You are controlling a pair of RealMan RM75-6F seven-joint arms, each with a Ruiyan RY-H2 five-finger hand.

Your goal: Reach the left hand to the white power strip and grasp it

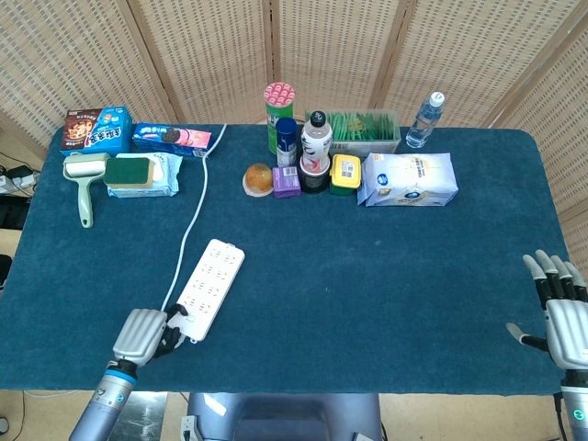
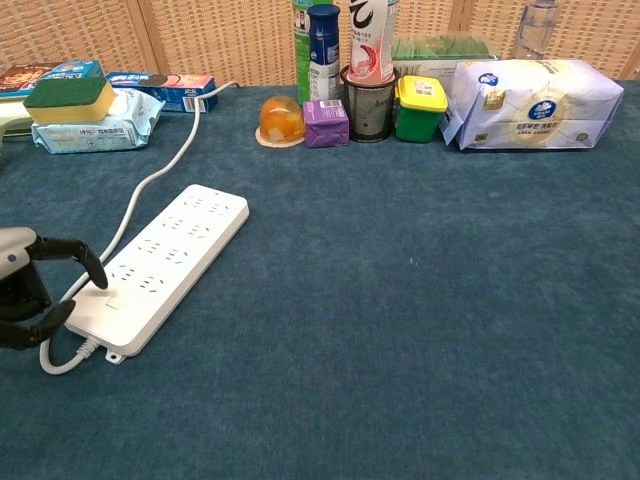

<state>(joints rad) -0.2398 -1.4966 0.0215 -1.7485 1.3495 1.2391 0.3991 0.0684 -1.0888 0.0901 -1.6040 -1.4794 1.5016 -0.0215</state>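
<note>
The white power strip lies flat on the blue table, running diagonally; its cord leads to the far edge. In the chest view the power strip fills the left middle. My left hand is at the strip's near end. In the chest view my left hand shows at the left edge: a curled finger touches the strip's near-left edge, and the thumb lies by the cord outlet. Its fingers are apart, and the strip rests on the cloth. My right hand hovers with fingers spread at the table's near right corner, holding nothing.
At the back stand a tube can, bottles, a yellow tub, a tissue pack and a water bottle. At the back left lie snack boxes, a sponge on wipes and a lint roller.
</note>
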